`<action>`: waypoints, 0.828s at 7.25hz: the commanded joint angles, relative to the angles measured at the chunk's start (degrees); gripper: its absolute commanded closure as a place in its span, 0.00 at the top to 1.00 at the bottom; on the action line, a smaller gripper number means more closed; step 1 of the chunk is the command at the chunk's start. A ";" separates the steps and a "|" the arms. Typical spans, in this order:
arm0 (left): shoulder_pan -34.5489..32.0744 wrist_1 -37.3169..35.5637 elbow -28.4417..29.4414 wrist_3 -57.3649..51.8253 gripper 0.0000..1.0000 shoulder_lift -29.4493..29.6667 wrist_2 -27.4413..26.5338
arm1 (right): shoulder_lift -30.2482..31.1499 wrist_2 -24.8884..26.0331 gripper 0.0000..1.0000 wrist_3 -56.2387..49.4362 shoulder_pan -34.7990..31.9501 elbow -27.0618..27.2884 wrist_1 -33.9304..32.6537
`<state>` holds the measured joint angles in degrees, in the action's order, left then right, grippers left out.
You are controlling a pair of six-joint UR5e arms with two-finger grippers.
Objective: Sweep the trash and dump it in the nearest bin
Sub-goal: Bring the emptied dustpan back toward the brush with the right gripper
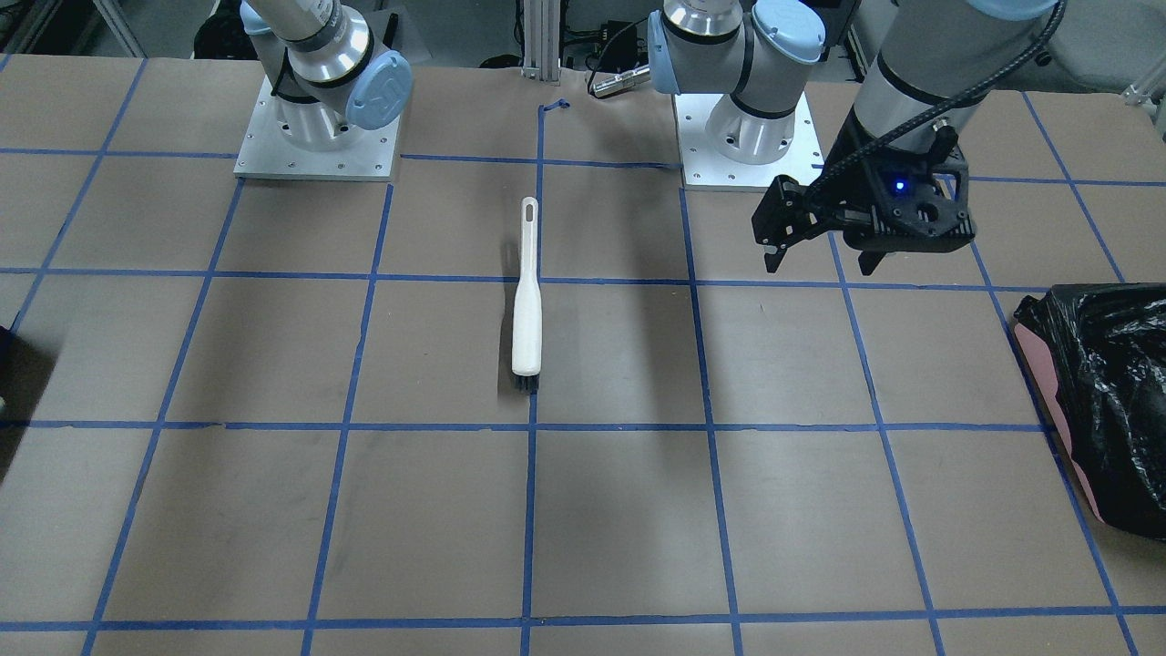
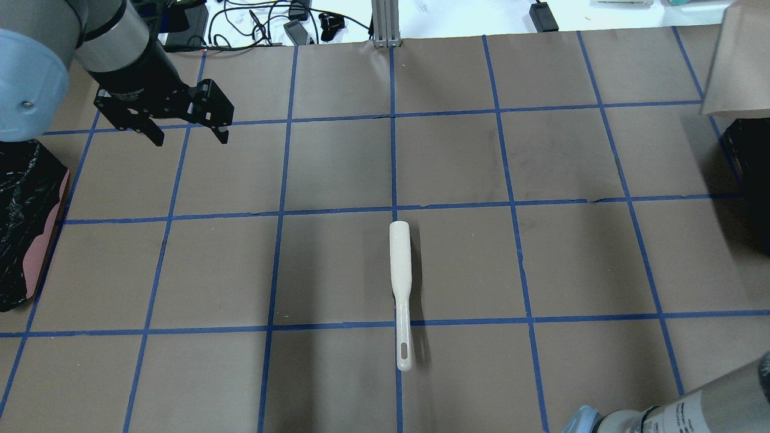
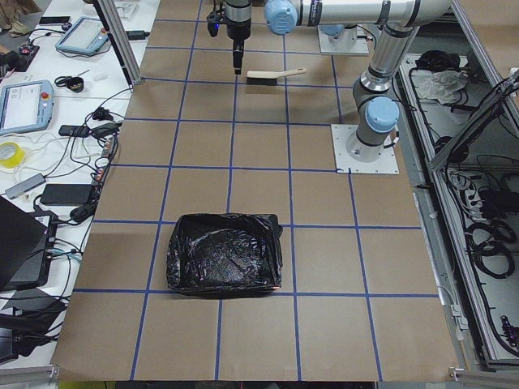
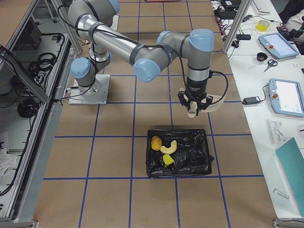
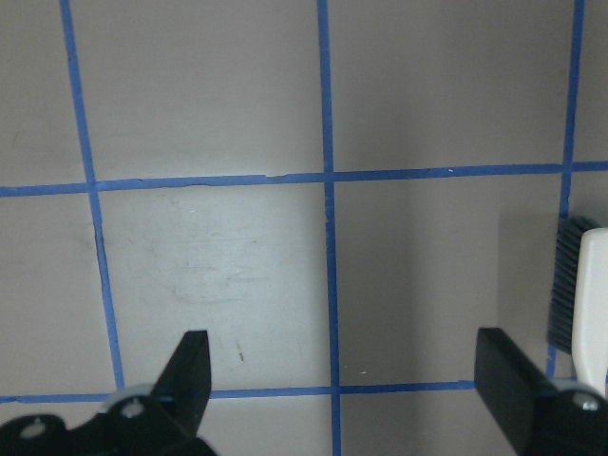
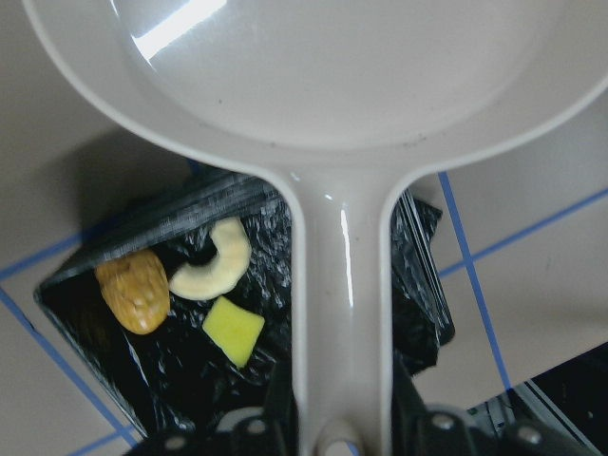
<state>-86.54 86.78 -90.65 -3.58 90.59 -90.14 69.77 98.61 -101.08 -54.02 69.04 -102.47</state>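
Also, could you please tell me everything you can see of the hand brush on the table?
The hand brush looks like cream-white plastic: a slim handle with a slotted hanging hole at its tip, widening to a head with dark bristles. It lies along a blue tape line on the brown paper-covered table, handle end toward the robot, bristle end away. Only the table touches it; the open left gripper hangs well apart, off to one side.

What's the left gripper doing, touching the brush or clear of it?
Apart. The overhead view shows the left gripper open and well off to one side of the brush, with a wide gap between them.
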 commanded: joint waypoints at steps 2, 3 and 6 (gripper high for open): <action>0.23 0.93 -0.31 0.41 1.00 -1.38 0.05 | 2.03 -6.56 0.00 24.87 -11.24 6.87 0.96; 0.14 1.89 -0.49 0.59 1.00 -1.47 0.14 | 2.21 -6.59 0.00 35.14 -15.89 8.73 0.44; 0.14 2.16 -1.98 0.59 1.00 -2.17 -0.04 | 1.95 -10.02 0.00 71.00 -28.64 13.21 0.35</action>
<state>-86.39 88.82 -92.37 -3.00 88.64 -89.95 71.80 89.72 -43.92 -77.40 79.98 -101.66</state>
